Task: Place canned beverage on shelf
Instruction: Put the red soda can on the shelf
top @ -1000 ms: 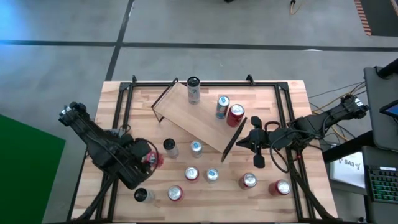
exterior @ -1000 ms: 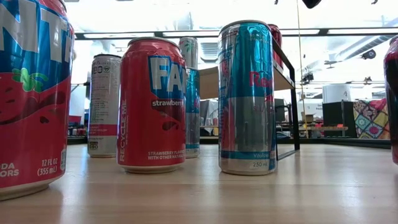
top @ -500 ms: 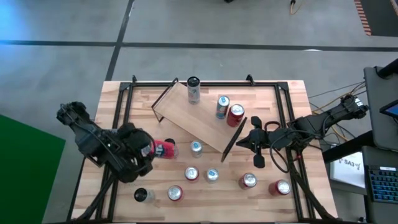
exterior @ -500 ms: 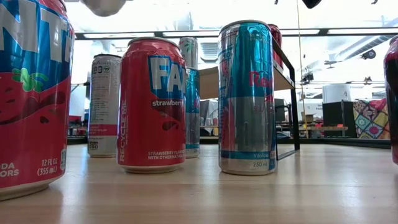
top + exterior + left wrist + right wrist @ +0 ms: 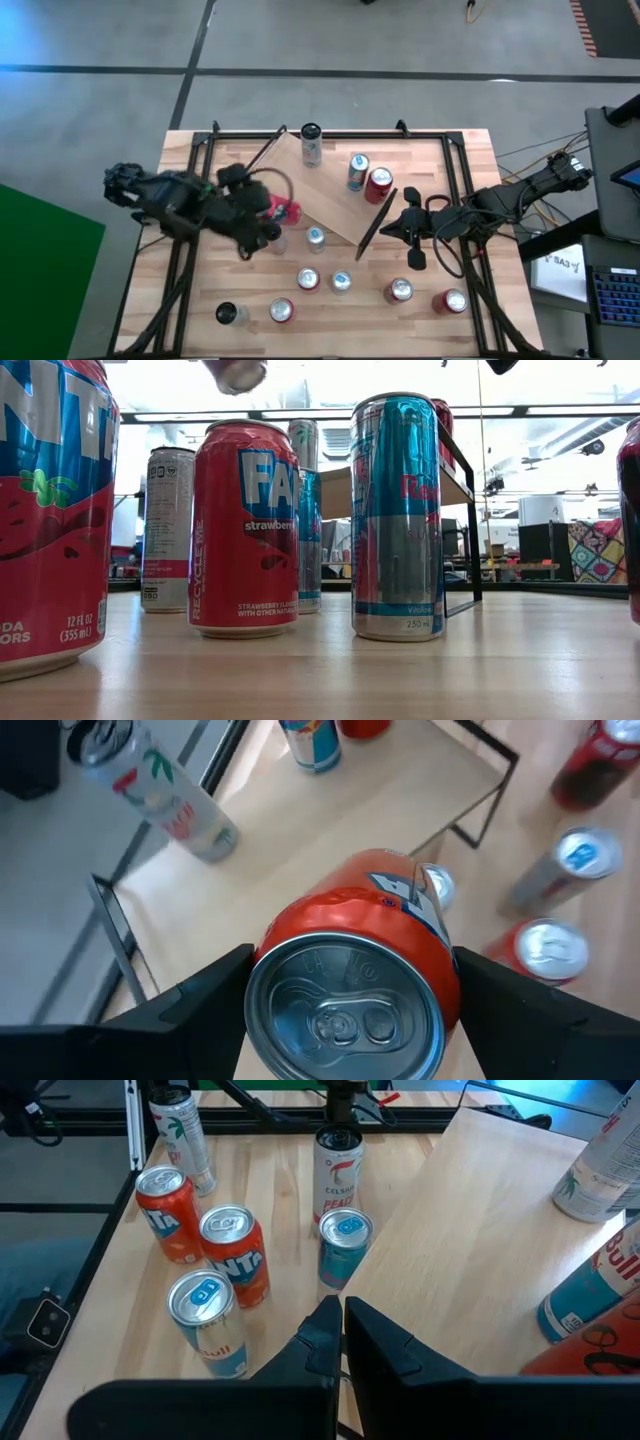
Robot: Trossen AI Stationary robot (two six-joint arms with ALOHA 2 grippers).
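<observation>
My left gripper (image 5: 268,212) is shut on a red can (image 5: 285,212) and holds it in the air over the near left end of the shelf (image 5: 330,205), a light-wood plank with black end frames lying askew on the table. In the left wrist view the red can (image 5: 350,990) shows its silver top, a dark finger on either side. The low view catches only the can's bottom (image 5: 233,373) at the top edge. Three cans stand on the shelf: white (image 5: 311,146), blue (image 5: 357,172), red (image 5: 379,185). My right gripper (image 5: 404,230) waits shut beside the shelf's right end. My left gripper pinches the red can between its two fingers (image 5: 205,1005), one on each side of the can's wall (image 5: 440,955), near its top end. The fingers slant down from the table's left. The can is lifted clear and lies tilted, its top toward the wrist and its bottom toward the shelf.
Several more cans stand on the table near the shelf: slim ones (image 5: 316,237) (image 5: 341,282), red ones (image 5: 281,310) (image 5: 400,290) (image 5: 452,300), and a dark-topped one (image 5: 231,314). A black frame (image 5: 330,133) runs along the table's far edge.
My left gripper has risen and swung from the table's near left toward the far edge and the right, up to the shelf's near left end, rolling its wrist. The red can has travelled with it, clear of the table.
</observation>
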